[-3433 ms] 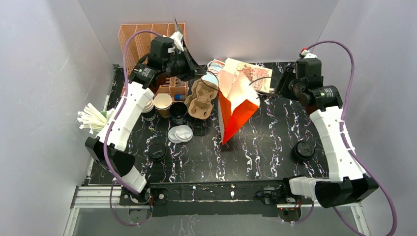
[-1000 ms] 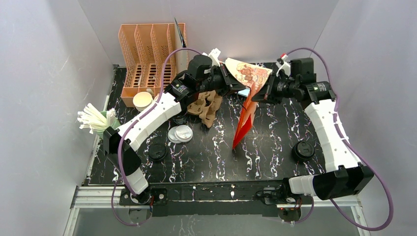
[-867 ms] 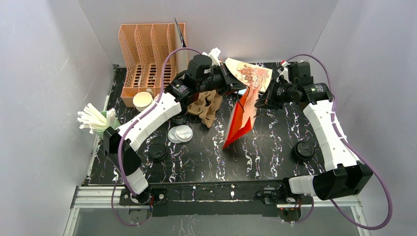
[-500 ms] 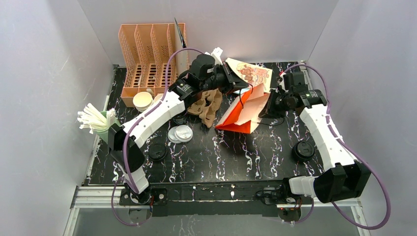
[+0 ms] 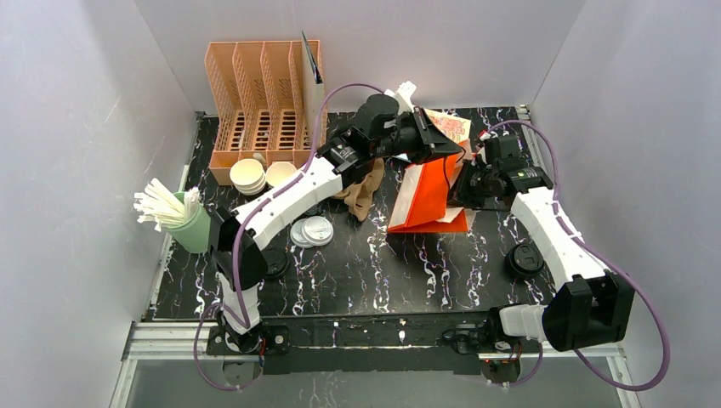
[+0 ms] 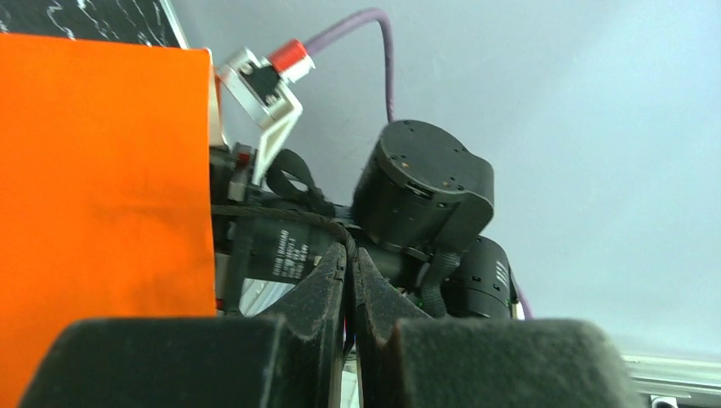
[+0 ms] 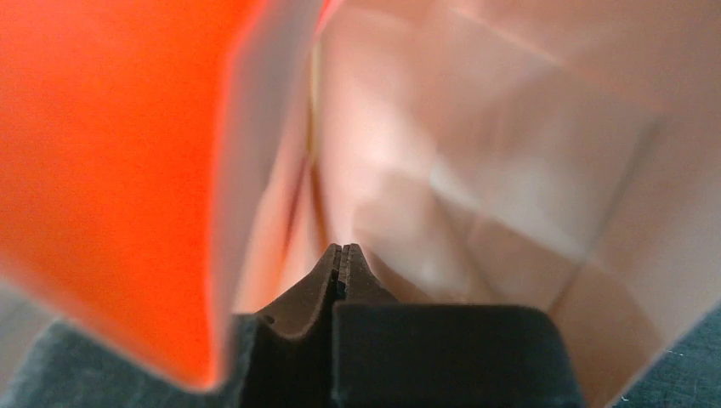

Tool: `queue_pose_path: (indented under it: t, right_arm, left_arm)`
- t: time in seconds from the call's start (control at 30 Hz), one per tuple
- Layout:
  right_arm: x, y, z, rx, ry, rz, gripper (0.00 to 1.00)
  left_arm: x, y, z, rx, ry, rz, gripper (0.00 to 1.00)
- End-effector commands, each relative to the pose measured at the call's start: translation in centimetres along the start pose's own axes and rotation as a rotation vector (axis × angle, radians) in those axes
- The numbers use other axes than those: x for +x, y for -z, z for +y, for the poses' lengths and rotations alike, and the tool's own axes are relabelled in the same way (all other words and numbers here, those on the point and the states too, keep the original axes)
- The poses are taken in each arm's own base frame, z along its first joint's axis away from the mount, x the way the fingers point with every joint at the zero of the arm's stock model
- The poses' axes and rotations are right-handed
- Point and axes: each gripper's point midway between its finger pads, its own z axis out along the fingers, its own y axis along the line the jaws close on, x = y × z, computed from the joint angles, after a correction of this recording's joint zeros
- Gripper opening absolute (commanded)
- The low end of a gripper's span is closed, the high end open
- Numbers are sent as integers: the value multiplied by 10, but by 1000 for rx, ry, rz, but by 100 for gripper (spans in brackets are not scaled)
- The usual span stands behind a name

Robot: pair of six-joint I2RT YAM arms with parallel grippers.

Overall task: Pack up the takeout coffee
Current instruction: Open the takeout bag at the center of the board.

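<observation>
At 10 o'clock on the table [image 5: 340, 272], just in front of the orange rack [image 5: 255, 93], the takeout coffee [image 5: 281, 174] stands upright and untouched beside a stack of like cups [image 5: 249, 176]. It is a tapered kraft cup, white inside, with no lid fitted.

Toward 12 o'clock, the left tool [image 6: 349, 263] is fully closed at the upper edge of the orange bag [image 5: 429, 191]. A thin dark cord [image 6: 272, 212] runs to its fingertips, but a grip on it cannot be confirmed.

The bag, upright a second ago, now lies on its side at 1 o'clock, mouth toward 3 o'clock. The right tool [image 7: 342, 251] is also fully closed, its tip inside the bag mouth against the pale lining, with nothing visibly held.

Judgement: packing has not started. The bag likely needs re-erecting and opening before the cup, well apart from it, can be loaded.
</observation>
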Motion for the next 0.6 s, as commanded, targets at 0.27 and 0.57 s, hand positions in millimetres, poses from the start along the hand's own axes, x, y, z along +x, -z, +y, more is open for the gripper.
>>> queue_pose_path:
  t: [0.27, 0.57]
  right_arm:
    - [-13, -8, -56, 156, -52, -77, 1]
    - [-28, 10, -89, 376, -49, -131, 1]
  left_arm:
    - [-25, 20, -57, 121, -12, -117, 2]
    - [-59, 43, -65, 108, -40, -211, 2]
